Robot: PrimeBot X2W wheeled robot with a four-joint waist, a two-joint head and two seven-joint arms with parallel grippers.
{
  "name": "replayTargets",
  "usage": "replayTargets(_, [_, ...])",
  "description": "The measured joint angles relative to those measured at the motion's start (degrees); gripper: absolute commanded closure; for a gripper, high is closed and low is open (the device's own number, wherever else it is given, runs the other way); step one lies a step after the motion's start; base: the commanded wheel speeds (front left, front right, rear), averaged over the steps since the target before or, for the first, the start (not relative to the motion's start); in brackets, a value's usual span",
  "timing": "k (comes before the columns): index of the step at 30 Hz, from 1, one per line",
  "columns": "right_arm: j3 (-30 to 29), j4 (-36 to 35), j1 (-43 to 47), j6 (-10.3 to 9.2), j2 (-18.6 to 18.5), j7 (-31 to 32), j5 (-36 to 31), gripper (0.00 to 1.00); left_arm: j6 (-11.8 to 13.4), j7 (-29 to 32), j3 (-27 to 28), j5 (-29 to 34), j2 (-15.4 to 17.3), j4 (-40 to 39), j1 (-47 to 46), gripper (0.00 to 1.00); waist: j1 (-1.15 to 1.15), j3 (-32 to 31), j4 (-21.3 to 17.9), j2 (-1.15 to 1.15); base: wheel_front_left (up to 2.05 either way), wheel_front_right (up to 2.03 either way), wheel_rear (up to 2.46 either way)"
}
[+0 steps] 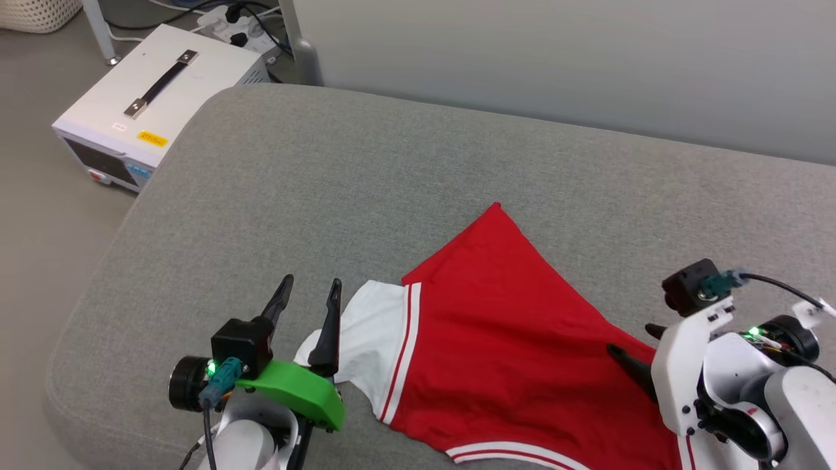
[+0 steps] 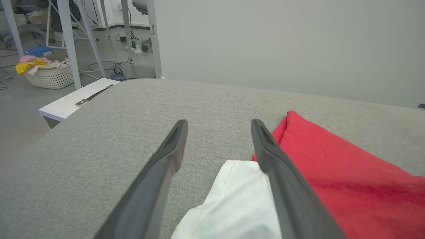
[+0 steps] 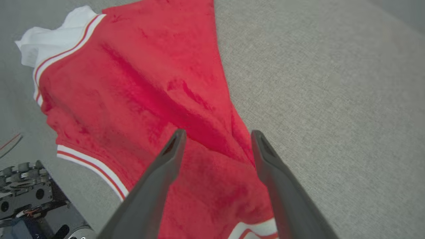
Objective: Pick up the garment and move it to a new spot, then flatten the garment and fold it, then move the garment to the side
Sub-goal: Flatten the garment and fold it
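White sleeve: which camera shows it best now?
Head view: the white sleeve shows nearly whole, striped trim included, beside the left gripper. Left wrist view has it close but cut at the bottom edge; right wrist view shows it small in the top-left corner.

On inspection I find no text, brand or number I can read: the white box (image 1: 196, 91) at my left carries a yellow sticker (image 1: 152, 138) and a small white label (image 1: 119, 127), both printed too small to make out.
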Motion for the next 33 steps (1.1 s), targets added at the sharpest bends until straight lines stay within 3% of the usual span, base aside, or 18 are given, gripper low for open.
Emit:
replayTargets(6, [4.8, 7.5, -7.8, 0.0, -0.5, 10.3, 2.3, 0.0, -0.5, -0.2, -1.4, 0.1, -0.9, -0.3, -0.2, 0.0, 0.0, 1.8, 3.0, 0.0, 0.0, 0.0, 0.0])
replayTargets(13, [8.6, 16.7, -11.5, 0.0, 0.0, 10.0, 1.5, 0.0, -0.5, -0.6, -1.9, 0.1, -1.6, 0.5, -0.6, 0.0, 0.0, 4.4, 6.1, 0.0, 0.0, 0.0, 0.0])
replayTargets(20, [12.1, 21.0, -13.6, -0.07, -0.4, 7.1, 2.4, 0.0, -0.5, -0.7, -2.0, 0.0, -1.8, 1.2, -1.6, 0.0, 0.0, 6.6, 8.1, 0.0, 0.0, 0.0, 0.0])
replayTargets(21, [12.7, 21.1, -13.8, -0.07, -0.6, 7.1, 2.6, 0.14, -0.5, -0.7, -2.0, 0.0, -1.8, 1.3, -1.6, 0.0, 0.0, 6.8, 8.2, 0.0, 0.0, 0.0, 0.0])
replayTargets(22, [13.4, 21.2, -14.1, -0.07, -1.0, 6.9, 2.9, 0.71, -0.5, -0.7, -2.0, 0.0, -1.8, 1.4, -1.6, 0.0, 0.0, 7.0, 8.4, 0.0, 0.0, 0.0, 0.0])
replayTargets(23, [14.0, 21.2, -14.4, -0.07, -1.4, 6.3, 3.2, 1.0, -0.5, -0.7, -2.0, 0.0, -1.8, 1.5, -1.6, 0.0, 0.0, 7.1, 8.5, 0.0, 0.0, 0.0, 0.0])
replayTargets(33, [17.5, 23.6, -18.2, 0.1, -5.8, -0.8, 4.2, 1.0, -0.5, -1.2, -2.1, 0.0, -1.9, 2.2, -1.7, 0.0, 0.0, 5.9, 7.6, 0.0, 0.0, 0.0, 0.0])
